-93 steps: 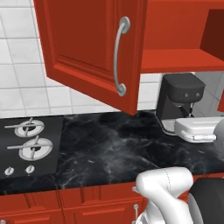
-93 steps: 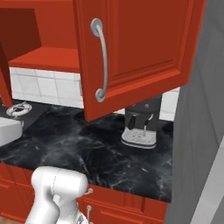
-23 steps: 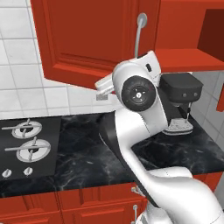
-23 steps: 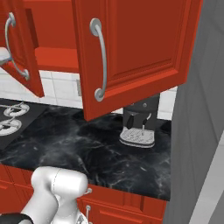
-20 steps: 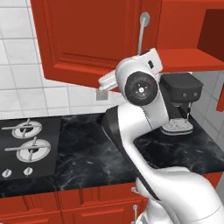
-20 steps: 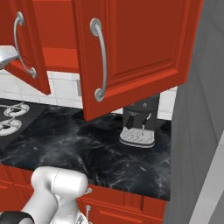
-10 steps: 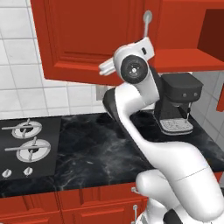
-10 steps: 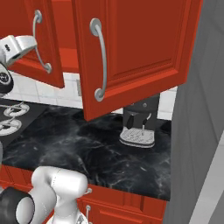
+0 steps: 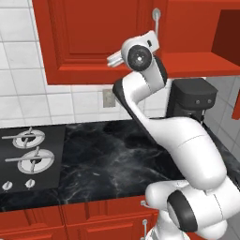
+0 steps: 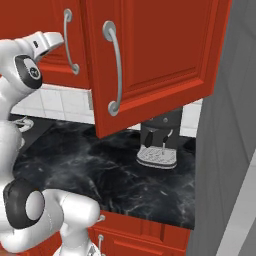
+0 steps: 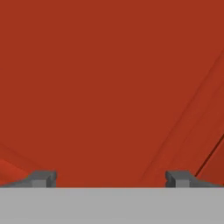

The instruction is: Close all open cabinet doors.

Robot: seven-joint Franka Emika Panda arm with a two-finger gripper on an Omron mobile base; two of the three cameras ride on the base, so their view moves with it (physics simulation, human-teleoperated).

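Observation:
The left cabinet door (image 9: 93,42), glossy red with a silver bar handle (image 9: 156,18), lies almost flat against its cabinet. Whether a gap remains I cannot tell. My gripper (image 9: 114,59) is up against that door's face. In the hand view the red panel is close ahead and my gripper (image 11: 111,179) stands open, its fingertips (image 11: 43,178) wide apart with nothing between them. The right cabinet door (image 10: 160,55) hangs wide open over the counter, its curved handle (image 10: 115,70) facing the right base camera. The left door's handle (image 10: 70,40) sits just right of my hand.
A dark coffee machine (image 9: 190,101) stands on the black marble counter (image 9: 108,164) under the open cabinet. Stove burners (image 9: 28,150) lie at the left. A grey wall (image 10: 225,150) bounds the right side. Red drawer fronts (image 10: 145,235) run below the counter.
The left door has swung from well open to almost flat against the cabinet, with my hand following it in. The right door has not moved.

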